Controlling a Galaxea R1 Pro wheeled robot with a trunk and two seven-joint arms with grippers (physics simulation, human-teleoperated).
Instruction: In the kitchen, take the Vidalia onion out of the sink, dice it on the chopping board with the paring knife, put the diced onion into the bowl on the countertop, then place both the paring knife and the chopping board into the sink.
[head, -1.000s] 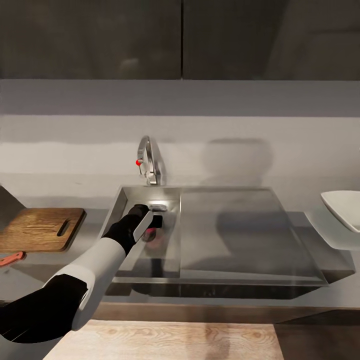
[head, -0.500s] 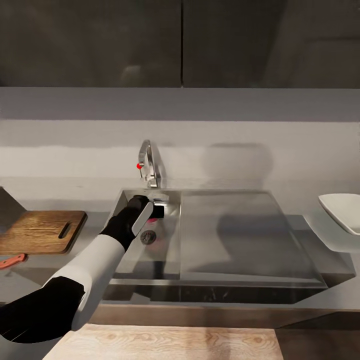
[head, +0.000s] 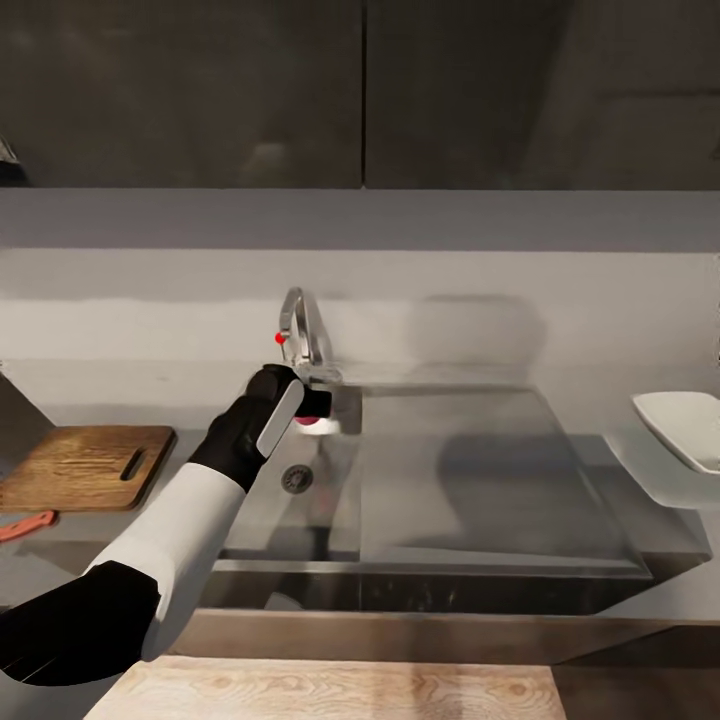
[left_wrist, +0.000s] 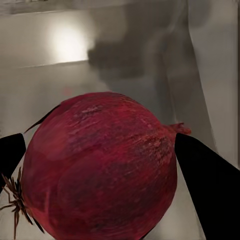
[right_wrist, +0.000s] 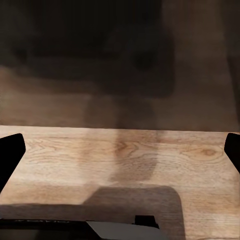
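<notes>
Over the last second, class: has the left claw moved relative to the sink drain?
Yes. The left claw, shut on the Vidalia onion, has risen away from the drain and now sits up by the faucet.

My left arm has a glossy black upper segment, then a smooth white forearm shell, then a matte black wrist behind the left hand (head: 318, 412). A pale grey plate runs along the hand's side. Its fingers (left_wrist: 207, 187) are flat, plain black. The right hand's fingertips (right_wrist: 10, 150) are black too.

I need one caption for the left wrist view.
Left tool shut on the Vidalia onion, above the sink.
</notes>
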